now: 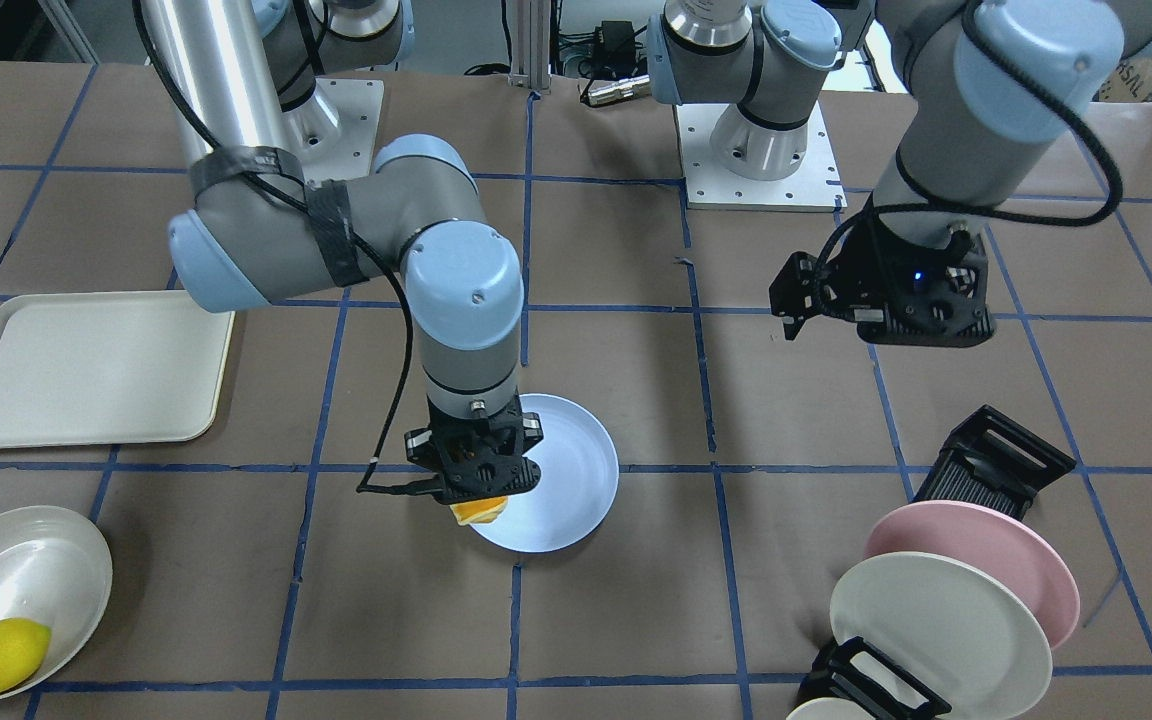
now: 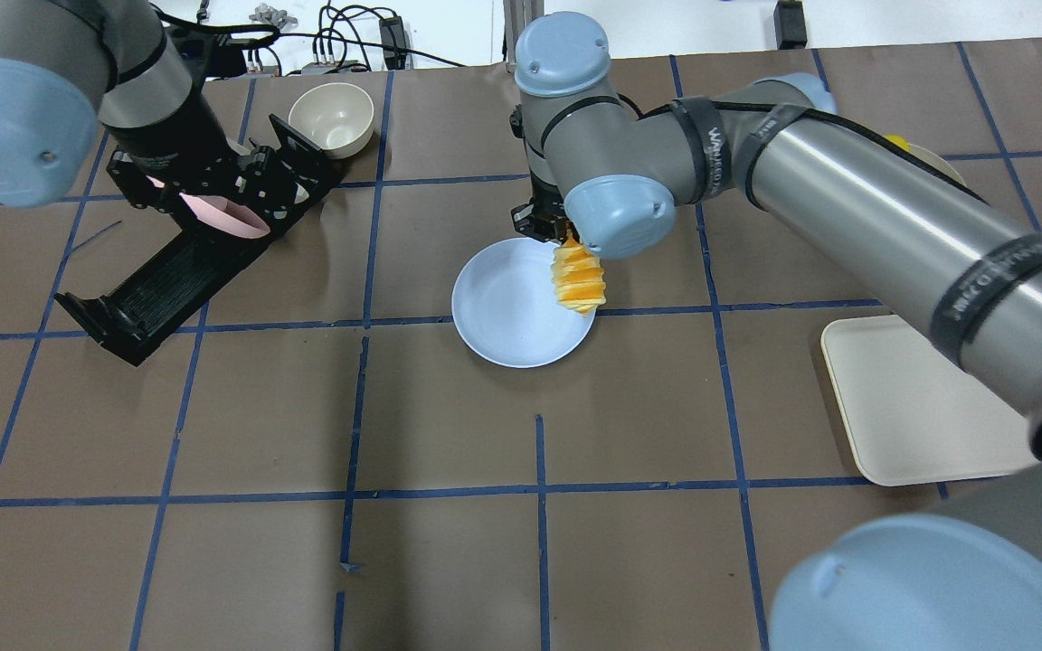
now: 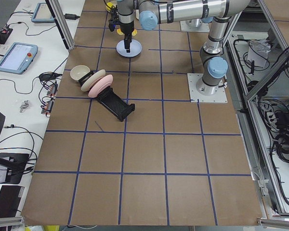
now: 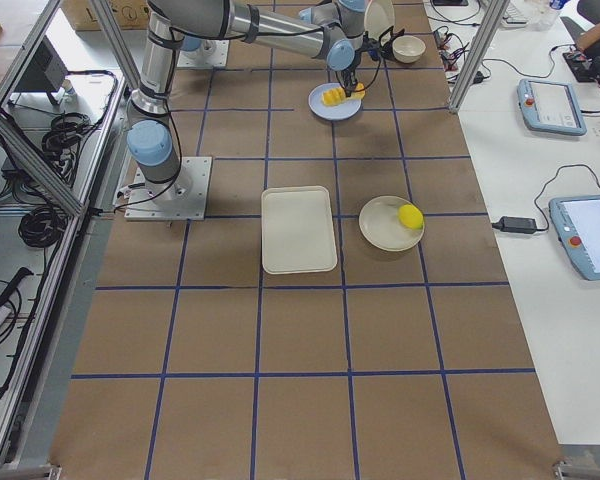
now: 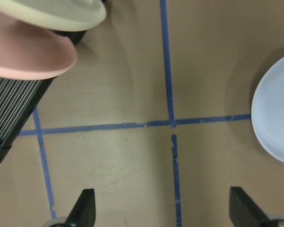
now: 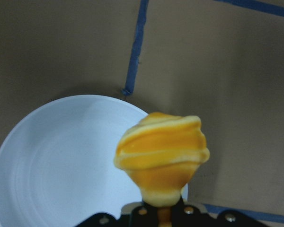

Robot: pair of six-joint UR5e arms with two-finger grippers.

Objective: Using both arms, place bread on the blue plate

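Right wrist-mounted view: black right gripper (image 6: 160,215) clamps golden-orange segmented bread (image 6: 162,149) by its middle, sticking out on both sides, over round pale-blue plastic plate (image 6: 52,165).

The right gripper (image 1: 476,490) covers most of the bread (image 1: 479,512) in the front view; only an orange tip peeks out. Overhead, a blue wrist cap (image 2: 619,217) hides that gripper's fingers. The left wrist camera cuts the blue plate (image 5: 277,123) at the frame's right edge, the pink plate (image 5: 28,56) at its left. From the left end, the bread can be made out.
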